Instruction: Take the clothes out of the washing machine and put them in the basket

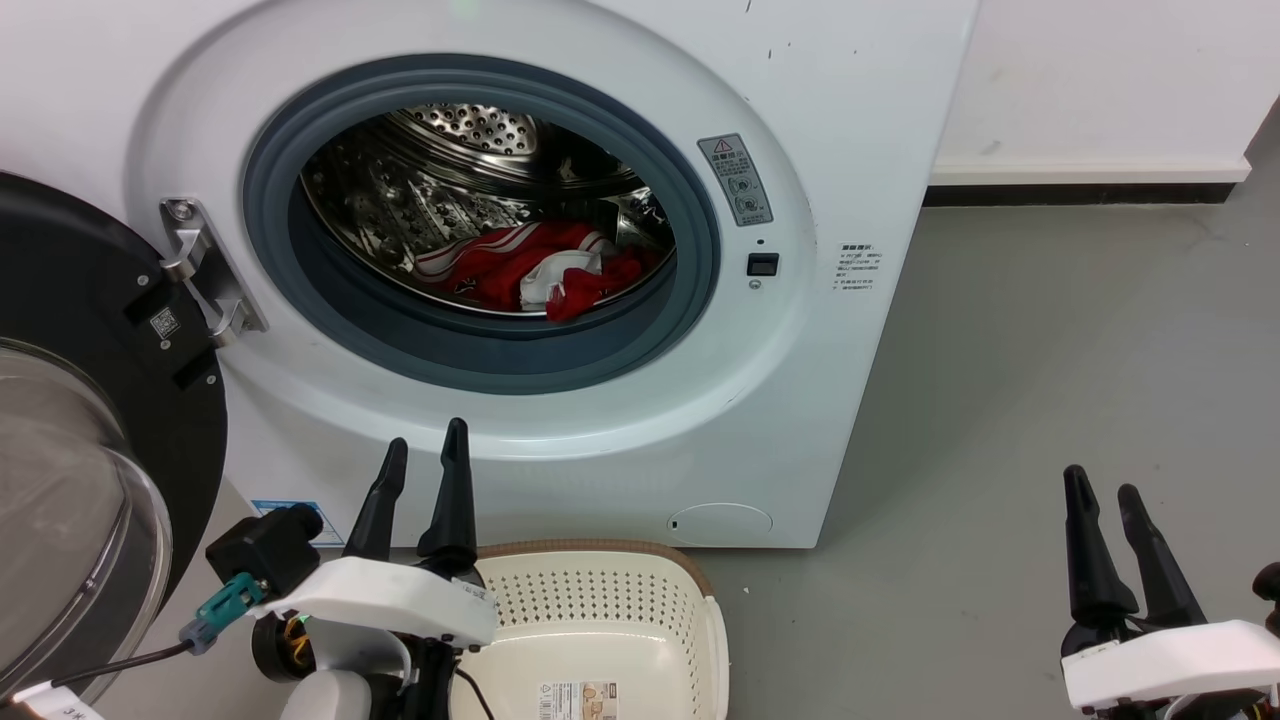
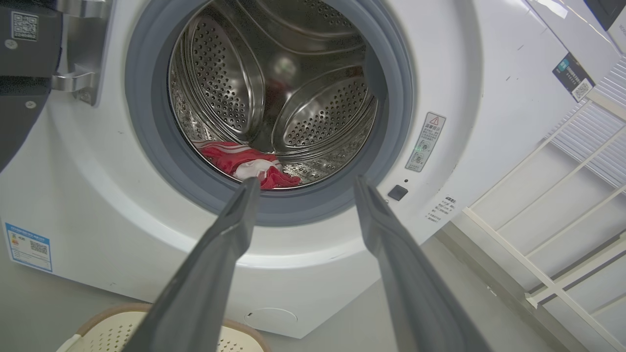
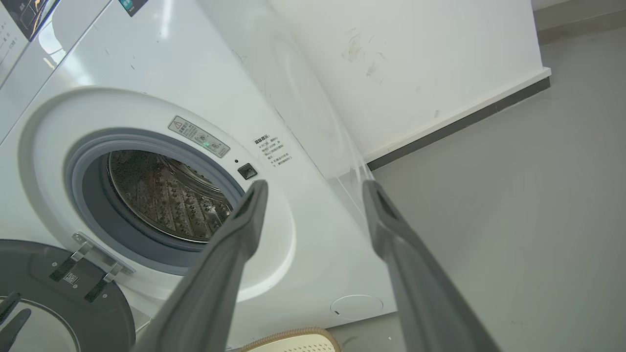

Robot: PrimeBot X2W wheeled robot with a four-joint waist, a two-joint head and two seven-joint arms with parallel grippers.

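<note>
Clothes (image 1: 545, 268) lie in the drum beyond the left claw (image 1: 428, 452).

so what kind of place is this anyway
Probably a laundry corner, perhaps a test room set up as one. A white front-loading washing machine stands open by a bare white wall, red clothes lie in its drum, and a cream basket sits on the grey floor before it.

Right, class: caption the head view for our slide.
Open left gripper faces the washing machine; red clothes in drum, basket on floor.
</note>
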